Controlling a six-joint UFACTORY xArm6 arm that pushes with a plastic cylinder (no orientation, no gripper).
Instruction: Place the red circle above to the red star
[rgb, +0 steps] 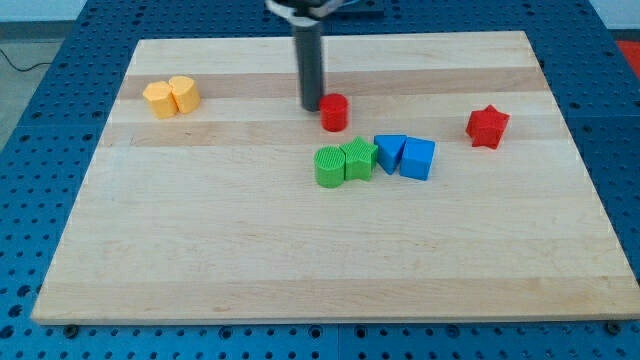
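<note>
The wooden board (250, 260) carries a red circle (334, 112), red star (487, 126), and seemingly paired yellow (171, 97), green (344, 163), blue blocks (405, 155).

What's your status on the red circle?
My tip just left of red circle, about touching. Red star far to view's right. Blue blocks sit below the path, not blocking.

The arm is showing only its lowest part: a straight, dark grey cylindrical rod with a smooth matte surface, ending in my tip (311, 107), cut flat. At the view's top edge, a darker mount with a pale ring is capping it.
</note>
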